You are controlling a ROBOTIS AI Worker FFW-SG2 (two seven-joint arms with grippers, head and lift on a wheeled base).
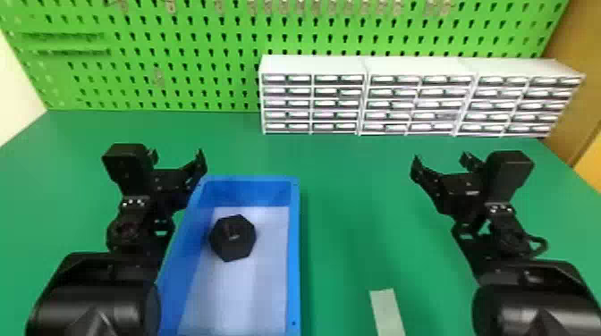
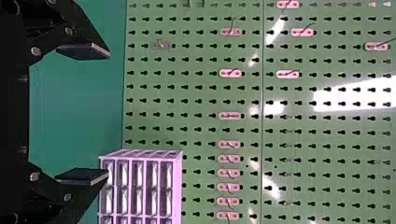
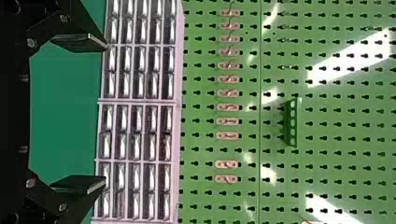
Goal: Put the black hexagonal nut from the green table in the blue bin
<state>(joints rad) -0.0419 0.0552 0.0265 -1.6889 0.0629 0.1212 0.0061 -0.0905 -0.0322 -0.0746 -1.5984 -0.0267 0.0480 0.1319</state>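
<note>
Black hexagonal nut lying inside the blue bin, on its pale bottom, nearer the far end and towards the left wall; one broad face is turned up, and all of the nut sits within the rim. The bin stands on the green desk; white drawer units stand at the back, before a green pegboard.

My left end effector is just beside the bin's far left corner, its two fingers wide apart with nothing between them; my right end effector is well apart from the bin, over the right side of the desk, also spread wide and holding nothing.

I judge the placing done, so what I have in hand is a tidy finish; I should leave the nut alone, since a second grasp could only disturb it; if I withdraw the left arm, I want to lift first, slowly, then swing outward, because the forearm looks close to the left rim and might nudge or drag the bin; I cannot tell whether they touch, so small moves suit best; the right arm needs no part in this.
</note>
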